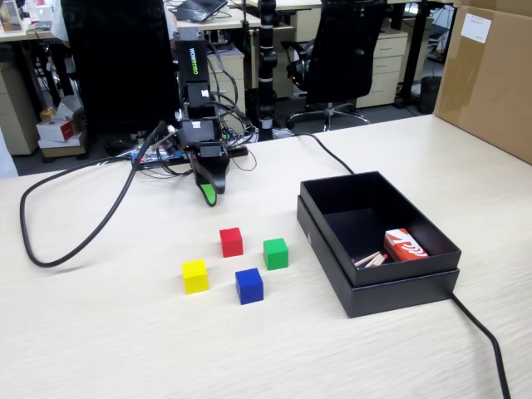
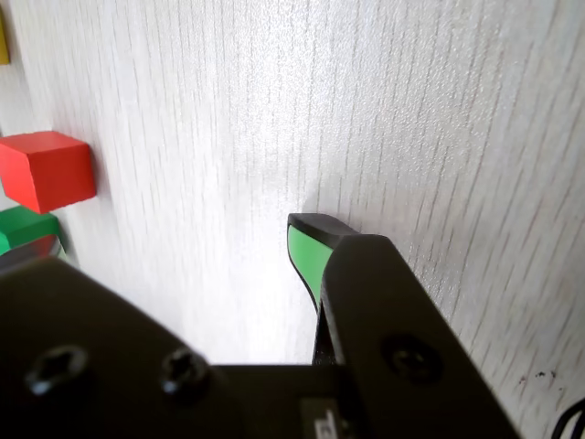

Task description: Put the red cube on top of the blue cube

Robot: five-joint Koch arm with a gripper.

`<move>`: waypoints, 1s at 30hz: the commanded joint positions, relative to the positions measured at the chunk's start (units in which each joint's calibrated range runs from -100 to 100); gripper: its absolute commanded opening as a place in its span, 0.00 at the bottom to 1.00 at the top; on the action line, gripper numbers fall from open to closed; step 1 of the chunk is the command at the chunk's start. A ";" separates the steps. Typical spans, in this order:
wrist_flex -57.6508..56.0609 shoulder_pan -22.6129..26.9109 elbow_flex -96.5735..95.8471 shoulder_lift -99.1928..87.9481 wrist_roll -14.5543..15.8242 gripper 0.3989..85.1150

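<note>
The red cube point(image 1: 231, 241) sits on the pale wooden table, with the blue cube point(image 1: 248, 285) a little nearer the front and slightly right of it; the two are apart. My gripper point(image 1: 211, 196) hangs point-down over the table behind the red cube, touching neither. In the wrist view the red cube point(image 2: 47, 169) lies at the left edge, well away from the green-padded finger point(image 2: 306, 256). That pad faces bare table with nothing against it; the other jaw is a blurred black mass at lower left. The blue cube is out of the wrist view.
A green cube point(image 1: 275, 253) stands right of the red one and a yellow cube point(image 1: 194, 275) left of the blue one. A black open box point(image 1: 399, 295) at the right holds a red-and-white carton point(image 1: 405, 245). A thick black cable point(image 1: 75, 241) loops at the left.
</note>
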 commanded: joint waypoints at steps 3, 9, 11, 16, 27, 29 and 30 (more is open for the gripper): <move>-10.97 0.68 13.47 1.89 2.93 0.55; -20.13 0.93 26.62 11.42 4.49 0.55; -22.29 0.98 29.52 13.71 4.93 0.55; -22.80 0.98 35.14 19.56 4.93 0.55; -31.10 0.88 61.16 49.63 7.08 0.55; -31.70 0.59 63.79 53.76 6.98 0.55; -31.70 0.49 64.60 56.05 6.94 0.55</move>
